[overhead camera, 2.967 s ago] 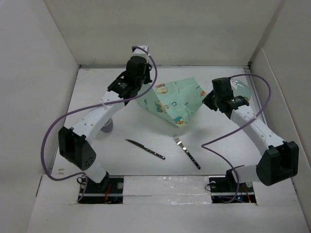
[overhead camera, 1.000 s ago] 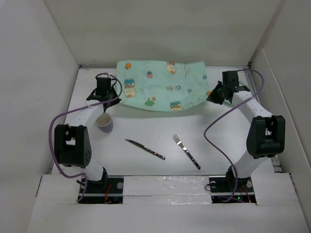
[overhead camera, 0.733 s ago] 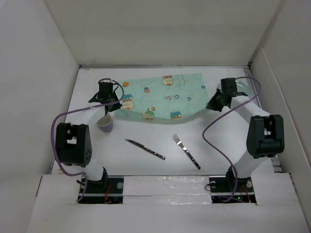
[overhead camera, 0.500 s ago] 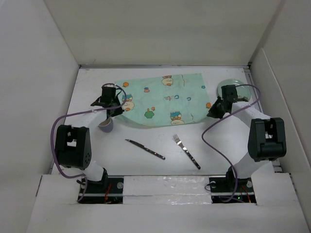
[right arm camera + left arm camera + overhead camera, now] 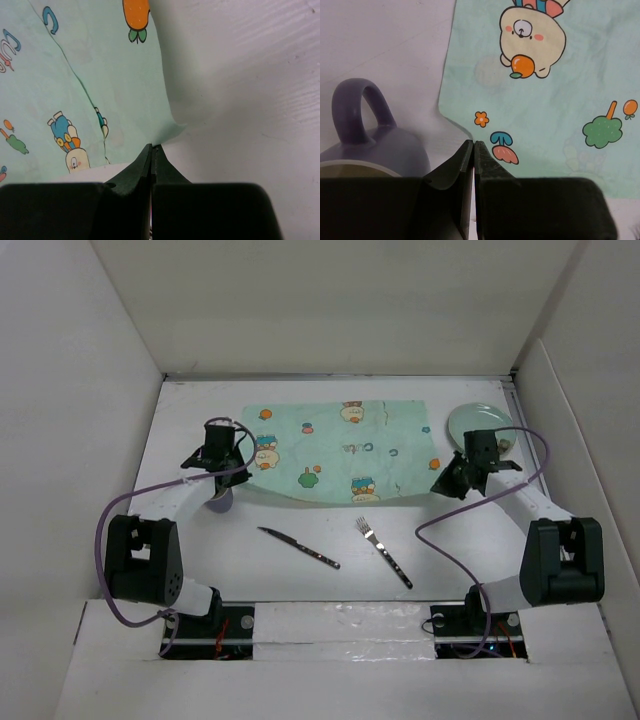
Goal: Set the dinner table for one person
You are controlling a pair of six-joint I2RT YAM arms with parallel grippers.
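Fingers (image 5: 455, 167) of the left gripper (image 5: 472, 145) and right gripper (image 5: 151, 147) stay clenched on near corners of a mint-green cartoon-printed cloth placemat (image 5: 345, 445), now pulled flat across the large matte-white dinner table (image 5: 320, 525), ready for release.

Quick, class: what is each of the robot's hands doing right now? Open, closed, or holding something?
The left hand is closed, pinching a near corner of the placemat.
The right hand is closed, pinching the placemat's other near corner.

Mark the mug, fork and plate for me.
mug (image 5: 380, 150), left wrist view, purple body below the handle.
fork (image 5: 384, 553), top external view, middle of the handle.
plate (image 5: 462, 420), top external view, bare left part.
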